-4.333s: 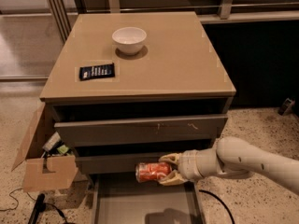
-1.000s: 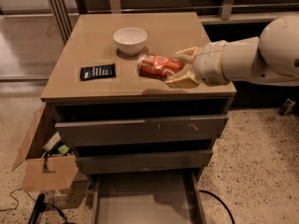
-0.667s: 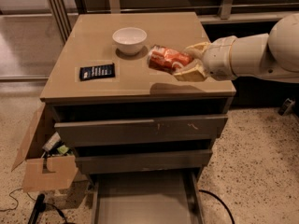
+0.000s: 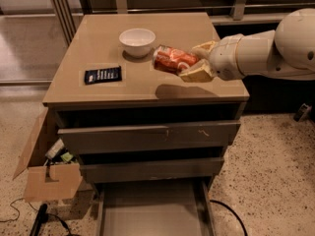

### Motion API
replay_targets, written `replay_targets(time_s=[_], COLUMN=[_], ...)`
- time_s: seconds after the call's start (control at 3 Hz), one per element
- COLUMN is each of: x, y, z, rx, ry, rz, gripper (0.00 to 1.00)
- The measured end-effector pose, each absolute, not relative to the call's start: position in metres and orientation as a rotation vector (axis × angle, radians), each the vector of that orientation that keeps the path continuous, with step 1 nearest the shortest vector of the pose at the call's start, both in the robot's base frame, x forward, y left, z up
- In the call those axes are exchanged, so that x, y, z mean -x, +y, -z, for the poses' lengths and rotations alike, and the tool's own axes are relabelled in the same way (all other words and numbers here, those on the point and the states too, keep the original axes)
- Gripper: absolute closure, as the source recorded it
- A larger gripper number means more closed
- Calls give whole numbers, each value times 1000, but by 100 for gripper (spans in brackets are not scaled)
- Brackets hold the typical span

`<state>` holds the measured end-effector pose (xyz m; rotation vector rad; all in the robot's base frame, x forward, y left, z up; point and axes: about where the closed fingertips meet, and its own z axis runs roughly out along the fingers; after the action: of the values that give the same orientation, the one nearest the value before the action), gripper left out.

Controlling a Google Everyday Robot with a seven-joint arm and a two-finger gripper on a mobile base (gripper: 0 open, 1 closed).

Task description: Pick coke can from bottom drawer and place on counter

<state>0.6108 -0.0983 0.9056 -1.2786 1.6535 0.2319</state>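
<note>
The gripper (image 4: 198,61) reaches in from the right and hangs over the right half of the counter (image 4: 98,43). Its two pale fingers (image 4: 196,73) are clamped on the right end of the coke can (image 4: 172,59). The can lies on its side with its free left end pointing at the white bowl (image 4: 137,40). It is off the surface, as the dark shadow on the tan top just nearer the camera shows. This suggests the can is being carried sideways to a bare patch for setting down, near the bowl and well apart from the black packet (image 4: 103,74) further left.

Below, the bottom drawer (image 4: 147,211) is pulled out with a bare floor, which fits the can having come out of it. Its near end is cut off by the bottom edge. The gripper covers the can's right end, and the arm runs off the right side. A cardboard box (image 4: 47,177) on the floor at the left holds small items too unclear to name.
</note>
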Motion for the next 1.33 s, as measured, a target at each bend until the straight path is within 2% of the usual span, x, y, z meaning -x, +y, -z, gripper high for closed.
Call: replay_targets(time_s=[0.67, 1.33], x=[-643, -652], y=[-100, -100], z=[-907, -902], rx=[1262, 1267], ry=[1691, 1775], rz=[-224, -304], gripper=[100, 100])
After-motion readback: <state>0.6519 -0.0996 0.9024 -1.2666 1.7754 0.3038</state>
